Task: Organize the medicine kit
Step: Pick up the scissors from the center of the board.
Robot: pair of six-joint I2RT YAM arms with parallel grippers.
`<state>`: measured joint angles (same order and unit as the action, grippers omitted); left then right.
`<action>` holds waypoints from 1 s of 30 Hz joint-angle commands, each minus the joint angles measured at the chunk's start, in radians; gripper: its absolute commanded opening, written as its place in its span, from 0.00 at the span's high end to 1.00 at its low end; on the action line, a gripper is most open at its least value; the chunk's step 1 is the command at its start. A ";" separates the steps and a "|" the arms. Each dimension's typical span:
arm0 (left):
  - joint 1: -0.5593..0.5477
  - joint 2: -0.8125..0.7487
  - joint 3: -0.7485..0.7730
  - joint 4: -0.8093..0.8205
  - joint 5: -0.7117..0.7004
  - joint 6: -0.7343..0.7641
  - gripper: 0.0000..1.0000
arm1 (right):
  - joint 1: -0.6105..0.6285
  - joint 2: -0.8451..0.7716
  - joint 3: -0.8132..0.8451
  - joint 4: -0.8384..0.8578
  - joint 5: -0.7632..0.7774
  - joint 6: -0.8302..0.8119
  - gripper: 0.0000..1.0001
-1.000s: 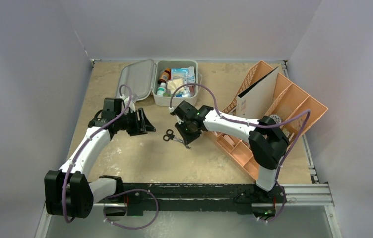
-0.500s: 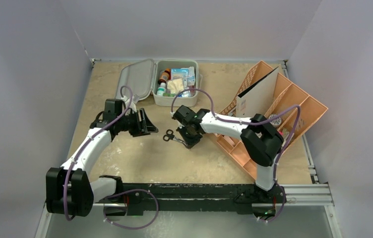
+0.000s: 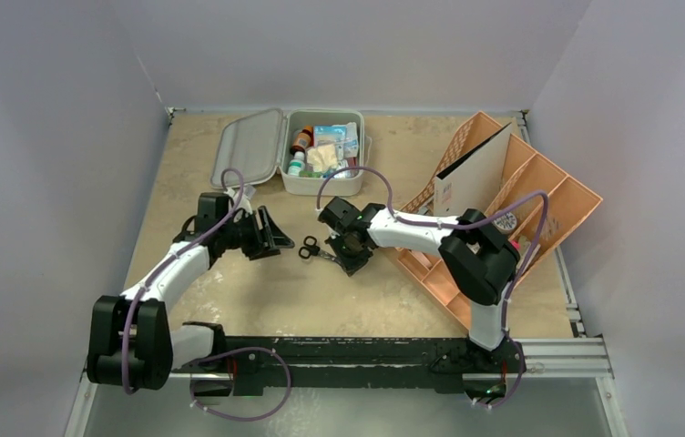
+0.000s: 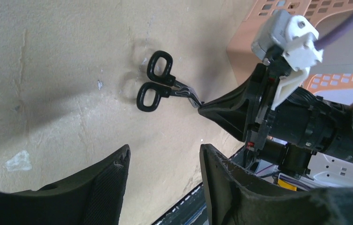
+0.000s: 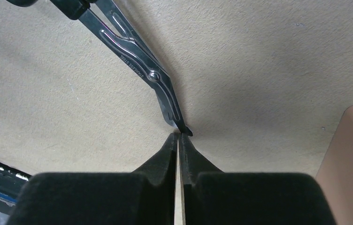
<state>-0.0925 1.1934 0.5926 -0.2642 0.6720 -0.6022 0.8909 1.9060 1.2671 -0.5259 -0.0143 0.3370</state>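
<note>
Nearest me, the left gripper (image 4: 165, 154) hangs over the tabletop (image 3: 257, 291) with its jaws well apart and nothing in them. It is aimed at the black handle loops of the scissors (image 4: 158, 84) just ahead. The scissors are tilted, handles raised off the table toward the left arm and blades toward the right. The right gripper (image 5: 178, 137) is down at the blade end, closed to a thin seam. The blade tip meets its fingertips, but I can't tell whether any steel is actually pinched.

Beyond both, at the far edge, the medicine kit (image 3: 250, 150) sits open, lid laid back to the left, its tub crowded with bottles and packets. The orange tray (image 3: 539, 196) stands off to the right.

I read this as the scissors pickup. Next I'd try a cautious lift. If the tip slips, I'd grasp further up the blades or let the left gripper take the handles. Then the scissors go into the kit, where free room looks scarce.
</note>
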 commanded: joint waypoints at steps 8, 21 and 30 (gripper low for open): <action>-0.032 0.131 -0.098 0.376 -0.034 -0.133 0.45 | -0.016 0.015 -0.062 0.045 0.016 0.022 0.95; -0.172 0.310 -0.124 0.604 -0.135 -0.227 0.46 | -0.029 0.006 -0.085 0.061 -0.008 0.014 0.95; -0.192 0.332 -0.160 0.785 -0.103 -0.312 0.53 | -0.035 0.021 -0.096 0.087 -0.034 0.016 0.95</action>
<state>-0.2760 1.5143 0.4583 0.3618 0.5499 -0.8543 0.8608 1.8774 1.2148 -0.4671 -0.0750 0.3557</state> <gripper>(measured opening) 0.503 0.055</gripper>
